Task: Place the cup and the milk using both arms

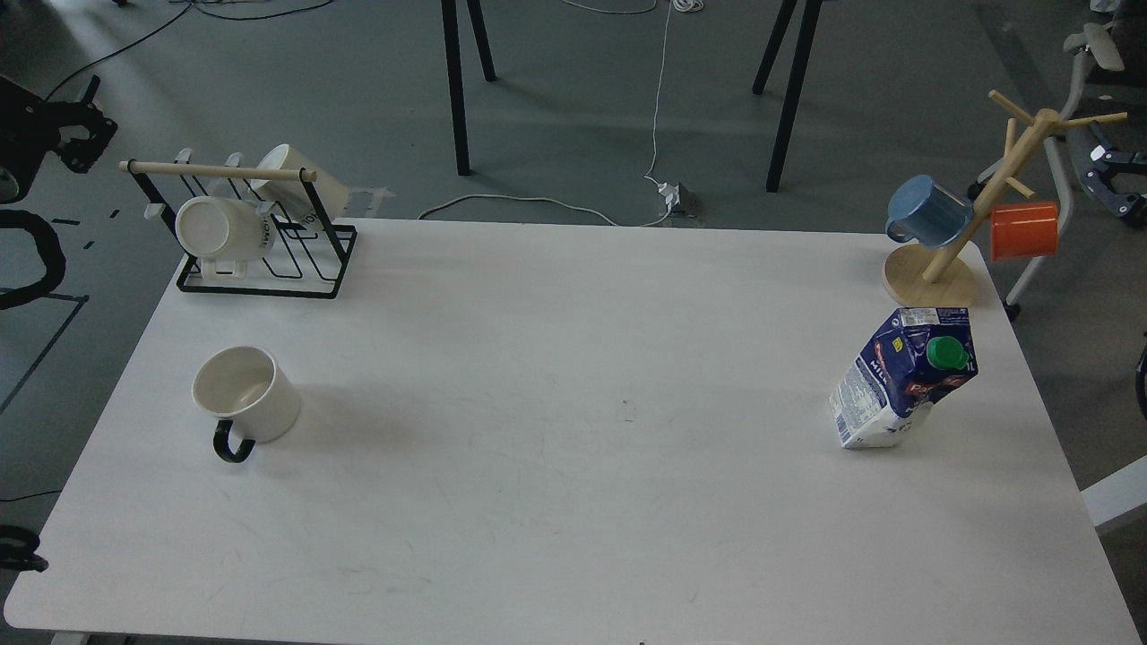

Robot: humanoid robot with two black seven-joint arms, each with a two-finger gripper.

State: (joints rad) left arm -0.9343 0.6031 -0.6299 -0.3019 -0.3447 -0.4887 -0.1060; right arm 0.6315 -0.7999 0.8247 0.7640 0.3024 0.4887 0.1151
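Cream-white cup [245, 392] sits upright at nine o'clock on the table [556, 502], black handle pointing toward six. Milk [903, 378] stands over at three o'clock, leaning a bit. Only the left gripper's visible, and it's open; can't tell the right's jaw state.

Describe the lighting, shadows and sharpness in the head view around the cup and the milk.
Head view: soft, even light on the white table, no harsh glare. The cup casts a faint shadow to its right; the milk shows almost none. Both are sharp enough to make out the milk's green cap, though its small print is unreadable. The mug rack and mug tree look slightly softer toward the corners.
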